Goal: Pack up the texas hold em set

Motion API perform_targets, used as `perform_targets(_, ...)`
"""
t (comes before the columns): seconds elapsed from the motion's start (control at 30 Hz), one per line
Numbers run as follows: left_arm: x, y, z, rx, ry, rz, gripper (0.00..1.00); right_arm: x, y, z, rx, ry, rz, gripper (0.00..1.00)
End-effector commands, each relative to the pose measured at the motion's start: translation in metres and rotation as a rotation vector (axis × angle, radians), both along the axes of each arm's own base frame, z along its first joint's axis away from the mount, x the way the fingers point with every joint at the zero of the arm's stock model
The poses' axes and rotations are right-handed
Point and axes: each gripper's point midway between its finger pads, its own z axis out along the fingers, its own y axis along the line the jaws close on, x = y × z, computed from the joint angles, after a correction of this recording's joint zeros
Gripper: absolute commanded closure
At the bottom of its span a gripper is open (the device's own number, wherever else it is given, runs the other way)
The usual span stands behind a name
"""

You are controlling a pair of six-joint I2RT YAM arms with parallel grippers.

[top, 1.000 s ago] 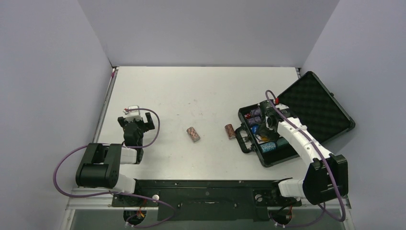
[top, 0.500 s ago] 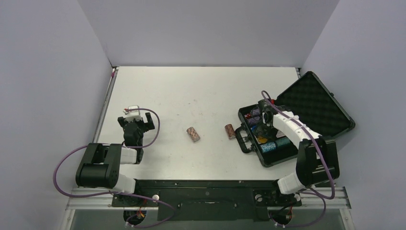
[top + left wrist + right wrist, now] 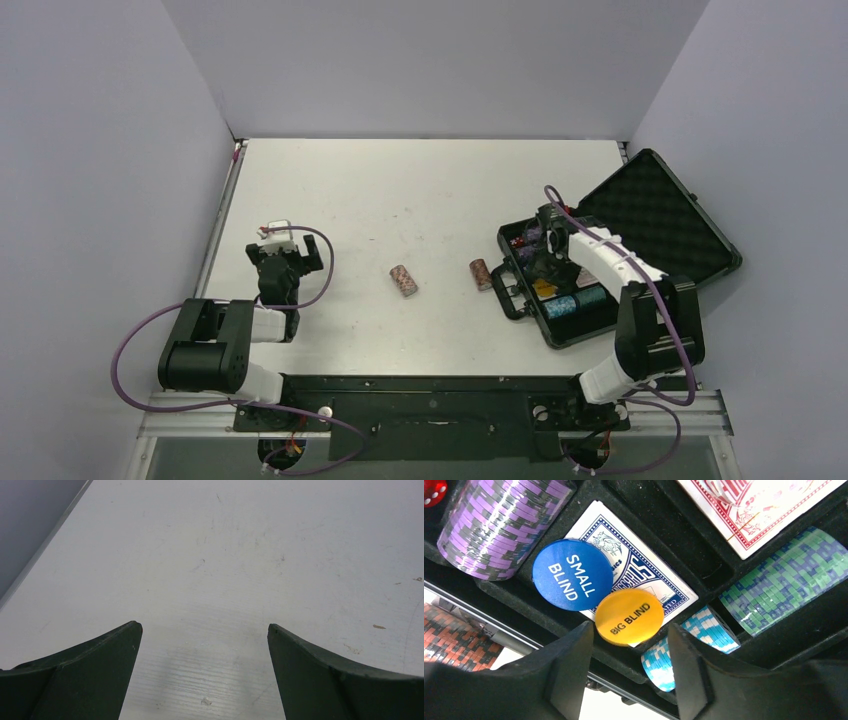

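Open black foam-lined case (image 3: 650, 215) holds purple, green and blue chip stacks (image 3: 499, 525) and card decks (image 3: 646, 577); right hand (image 3: 629, 632) hangs spread and empty above them.

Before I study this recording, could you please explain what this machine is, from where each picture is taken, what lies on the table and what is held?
These are two robot arms bolted at the near edge of a white table, each with a two-finger gripper. The wide picture comes from a camera above; the two close ones come from cameras on the wrists. The left gripper is open over bare table, holding nothing. The right gripper is open inside the black foam-lined case, with a round yellow disc marked BIG BLIND between its fingers, apparently not gripped. A reddish stack of poker chips and a second such stack lie on the table outside the case.
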Motion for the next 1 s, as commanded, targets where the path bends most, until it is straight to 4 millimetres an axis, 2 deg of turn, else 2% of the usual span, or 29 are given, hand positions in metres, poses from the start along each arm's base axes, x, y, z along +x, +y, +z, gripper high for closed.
perform_targets(0.0,0.011,-0.001,0.021,-0.002,-0.074,0.001,0.04,0.016,0.000,0.018,0.000,-0.065,0.008,0.44)
perform_targets(0.1,0.011,-0.001,0.021,-0.002,-0.074,0.001,0.04,0.014,-0.002,0.024,-0.005,-0.076,0.008,0.35)
perform_targets(0.23,0.011,-0.001,0.021,-0.003,-0.075,0.000,0.04,0.010,-0.005,0.038,-0.014,-0.099,0.007,0.32)
perform_targets(0.43,0.011,-0.001,0.021,-0.003,-0.075,0.002,0.04,0.006,0.005,0.082,-0.017,-0.180,0.049,0.31)
perform_targets(0.5,0.011,-0.001,0.021,-0.003,-0.074,0.000,0.04,0.003,0.013,0.097,-0.018,-0.203,0.079,0.31)
perform_targets(0.7,0.011,-0.001,0.021,-0.003,-0.074,0.000,0.04,0.005,0.056,0.135,0.036,-0.295,0.219,0.32)
perform_targets(0.83,0.011,-0.001,0.021,-0.002,-0.074,0.001,0.04,0.013,0.077,0.152,0.078,-0.342,0.288,0.32)
perform_targets(0.97,0.011,-0.001,0.021,-0.003,-0.074,0.001,0.04,0.021,0.089,0.166,0.082,-0.358,0.347,0.32)
